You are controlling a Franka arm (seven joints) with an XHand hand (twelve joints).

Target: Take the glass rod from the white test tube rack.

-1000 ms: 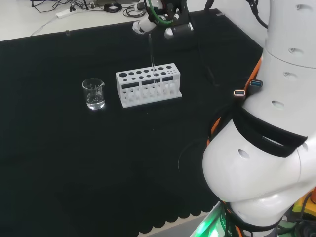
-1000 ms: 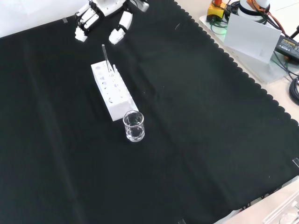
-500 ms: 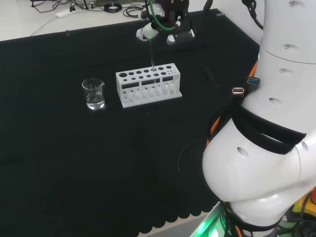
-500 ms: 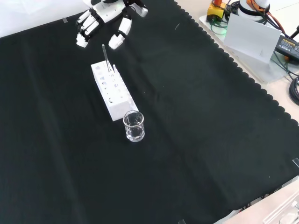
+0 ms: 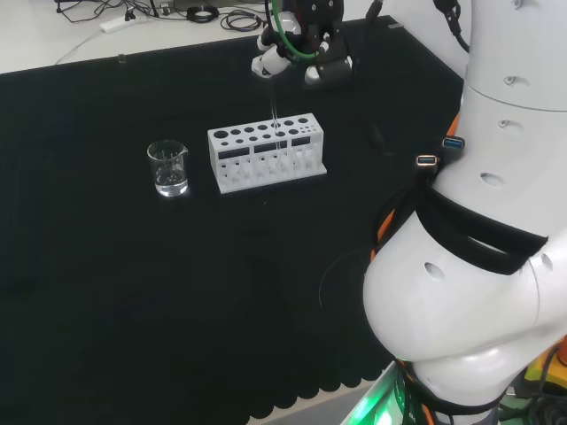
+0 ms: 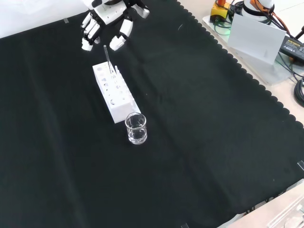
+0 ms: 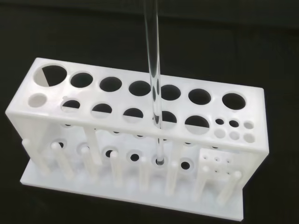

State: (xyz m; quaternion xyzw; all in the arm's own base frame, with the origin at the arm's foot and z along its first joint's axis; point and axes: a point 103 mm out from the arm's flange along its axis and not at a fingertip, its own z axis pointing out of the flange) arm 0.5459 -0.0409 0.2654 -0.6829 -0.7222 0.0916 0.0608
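1. White plastic test tube rack mid-cloth in the head view, small clear glass beaker just left.
2. Thin clear glass rod upright in a rack hole.
3. Black and white hand above the rod's top.

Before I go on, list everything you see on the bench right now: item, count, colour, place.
rack: one, white, on the black cloth in the upper left of the front view.
rod: one, clear glass, standing upright in a hole of the rack.
beaker: one, clear, beside the rack's near end in the front view, left of the rack in the head view.
cloth: one, black, covering the bench.
arm: one, white links, at the right of the head view.
hand: one, black and white, fingers relaxed, just beyond the rod's top in the front view, not holding it.
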